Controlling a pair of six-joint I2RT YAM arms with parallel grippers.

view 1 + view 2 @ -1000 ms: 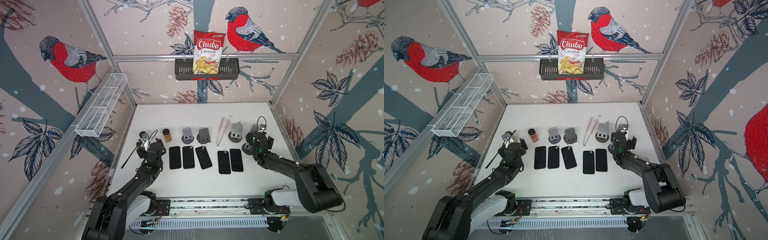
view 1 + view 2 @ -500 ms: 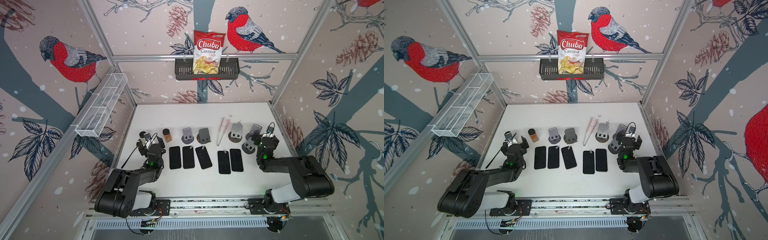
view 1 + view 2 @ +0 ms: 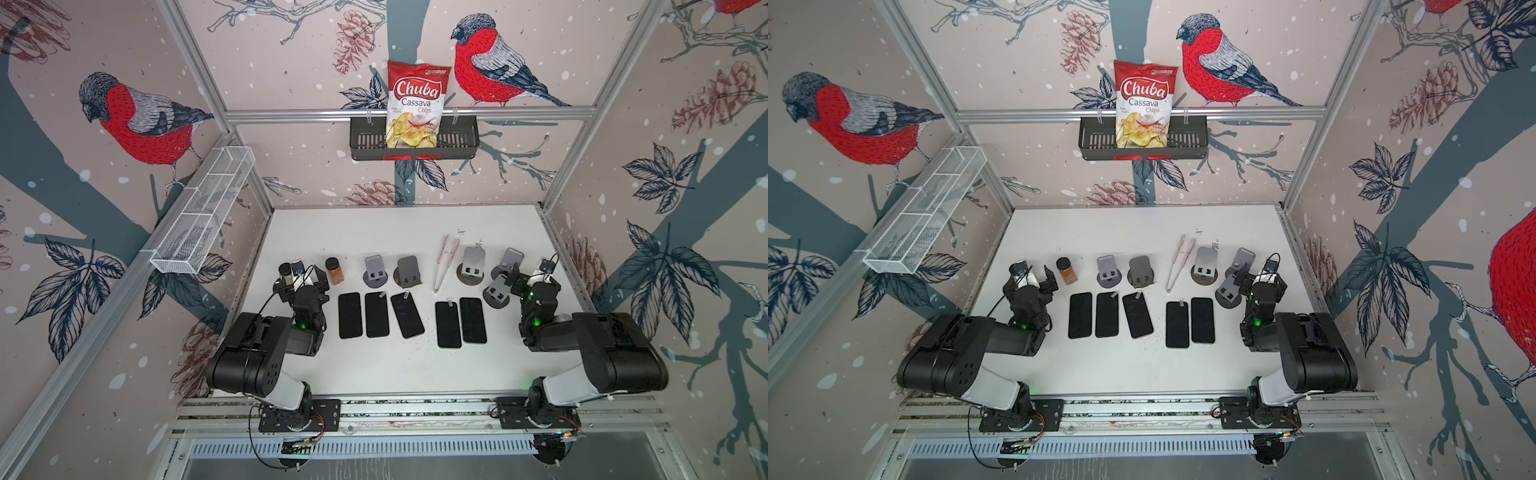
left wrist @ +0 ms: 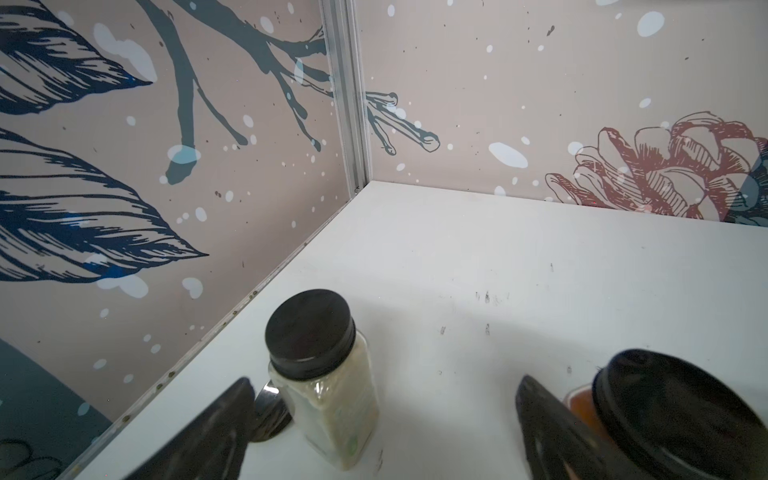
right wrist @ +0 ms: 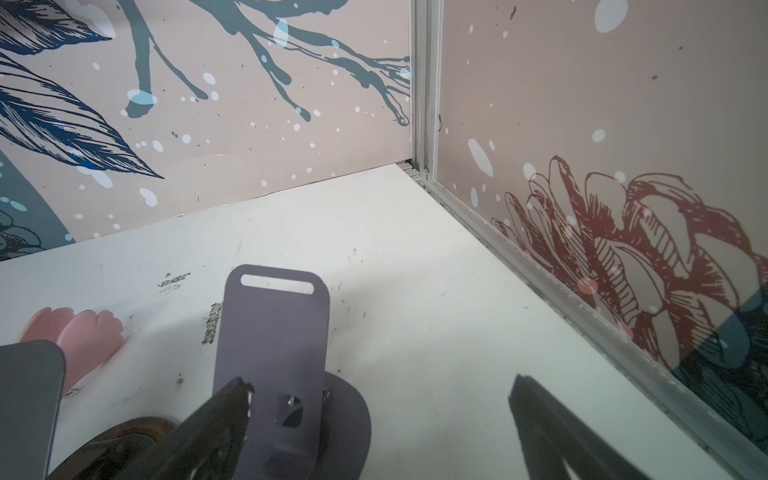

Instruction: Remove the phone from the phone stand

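Five phones (image 3: 407,314) lie flat in a row, centre frame, below the bare stands (image 3: 473,266). Left claw (image 3: 302,276): wide open, empty, left of the row, beside a jar (image 4: 320,374). Right claw (image 3: 530,270): wide open, empty, right of the row, at purple stand (image 5: 272,332).

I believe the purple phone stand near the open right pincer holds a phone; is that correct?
Not quite: the purple phone stand near the open right pincer is empty and holds nothing, as the right wrist view shows.
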